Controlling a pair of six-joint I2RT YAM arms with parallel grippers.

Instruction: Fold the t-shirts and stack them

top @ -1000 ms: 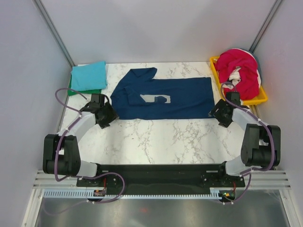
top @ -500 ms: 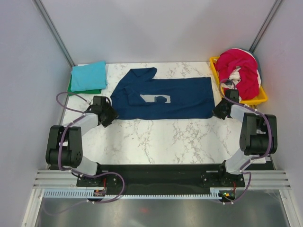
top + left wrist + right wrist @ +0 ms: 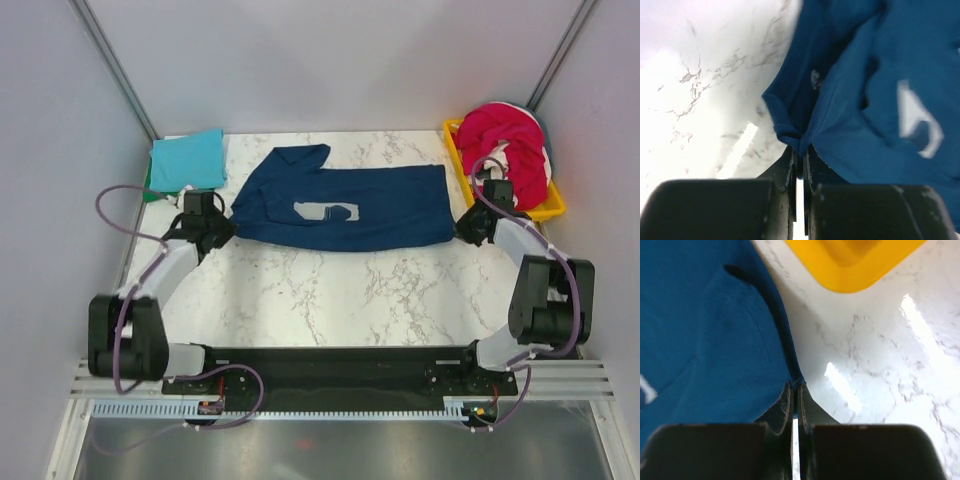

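Observation:
A navy blue t-shirt with a small pale chest print lies spread across the middle of the marble table. My left gripper is shut on the shirt's near left corner, cloth pinched between its fingers. My right gripper is shut on the near right hem corner. A folded teal t-shirt lies on a green one at the back left. A magenta-red t-shirt and a white one are heaped in the yellow tray.
The yellow plastic tray stands at the back right, its corner close to my right gripper. Grey walls enclose the table on three sides. Bare marble lies between the shirt and the arm bases.
Both grippers have closed on the navy shirt's near corners and moved farther back. The shirt's near edge has lifted and shifted slightly away from the bases.

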